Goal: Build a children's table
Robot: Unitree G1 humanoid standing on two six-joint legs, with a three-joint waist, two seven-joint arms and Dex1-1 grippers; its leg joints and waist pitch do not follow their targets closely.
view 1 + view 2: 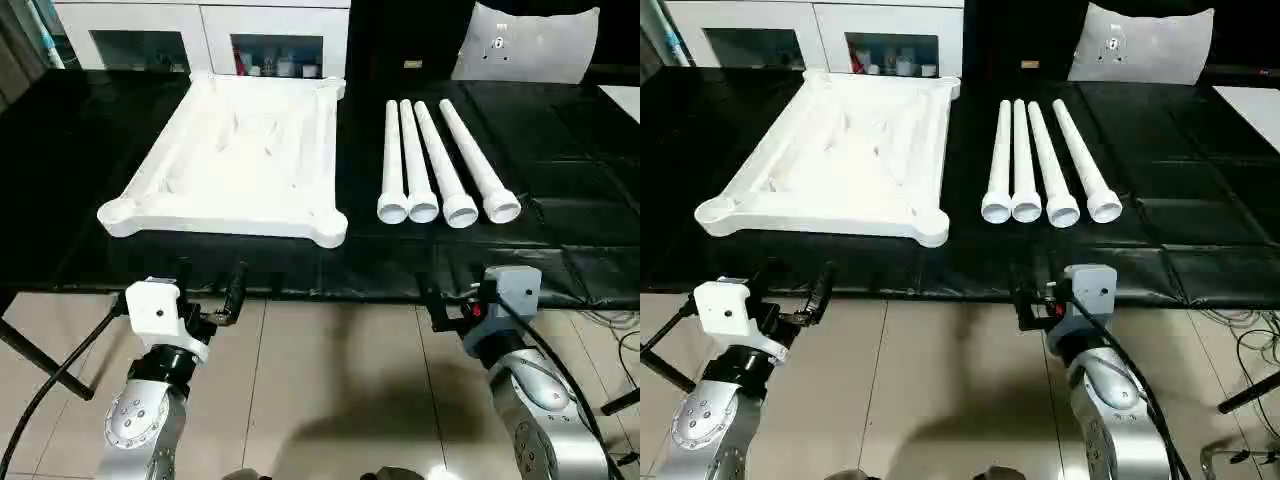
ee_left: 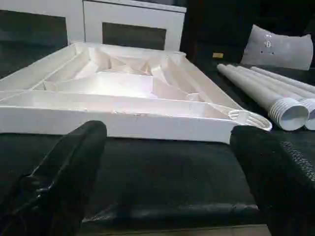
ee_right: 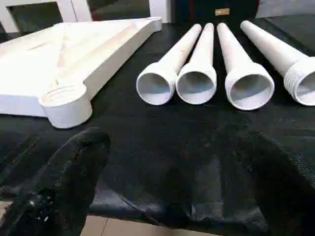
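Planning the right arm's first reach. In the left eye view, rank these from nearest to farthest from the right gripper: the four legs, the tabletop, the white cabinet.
1. Four legs, just ahead of the right gripper.
2. Tabletop, ahead and to the left.
3. White cabinet, at the far back left.

A white cabinet (image 1: pixel 200 35) and grey cushion (image 1: pixel 525 45) stand behind.

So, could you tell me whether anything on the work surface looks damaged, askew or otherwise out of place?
Nothing stands out. The tabletop lies flat with its ribbed underside up, and the four legs lie side by side beside it, wide ends toward the robot, fanning slightly. No damage is visible.
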